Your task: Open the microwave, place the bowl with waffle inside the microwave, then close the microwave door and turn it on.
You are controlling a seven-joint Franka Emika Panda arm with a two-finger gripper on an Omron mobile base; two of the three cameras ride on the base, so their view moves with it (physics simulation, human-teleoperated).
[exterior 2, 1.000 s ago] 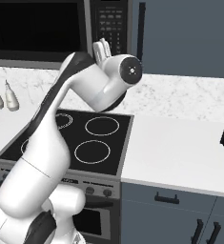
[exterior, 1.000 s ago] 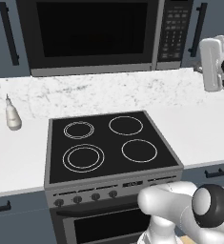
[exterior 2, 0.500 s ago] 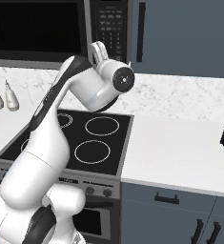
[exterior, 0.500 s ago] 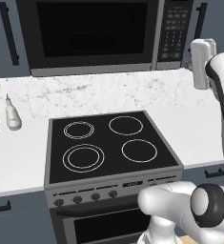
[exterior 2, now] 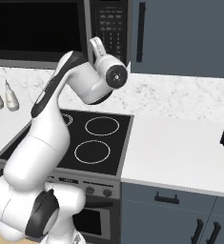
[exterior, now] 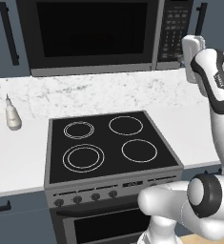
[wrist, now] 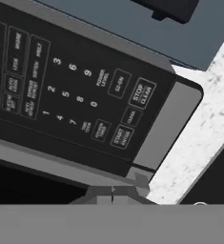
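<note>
Before microwave (exterior: 108,35) keypad (wrist: 75,100), shut gripper (wrist: 112,193)

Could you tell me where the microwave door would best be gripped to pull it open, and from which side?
Probably at the right edge of the microwave door, beside the keypad, coming straight from the front. No separate handle shows, so which side opens is uncertain. The shut gripper is raised at the keypad.

microwave (exterior: 94,35) top cut off | keypad (exterior 2: 111,28) labels readable in hand view
</note>
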